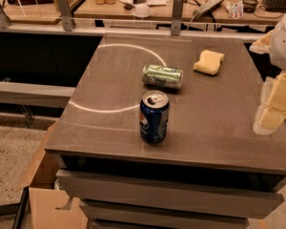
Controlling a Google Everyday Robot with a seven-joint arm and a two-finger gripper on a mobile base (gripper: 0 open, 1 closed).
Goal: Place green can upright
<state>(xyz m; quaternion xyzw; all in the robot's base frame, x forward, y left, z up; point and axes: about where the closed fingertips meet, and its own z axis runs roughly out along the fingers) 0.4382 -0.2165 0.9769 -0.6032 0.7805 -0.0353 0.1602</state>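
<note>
Camera view: green metallic soda can (162, 76) lies sideways, just beyond 1 upright dark blue can (154, 117). Pale gripper (275, 106) at right edge, grip state untellable. Best grasp across the can's body, avoiding the blue one.

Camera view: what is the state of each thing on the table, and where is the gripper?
green can: lying on its side, just behind the blue can.
blue can: standing upright.
sponge: lying flat, apart from both cans.
gripper: at the right of the view, touching neither can.
</note>
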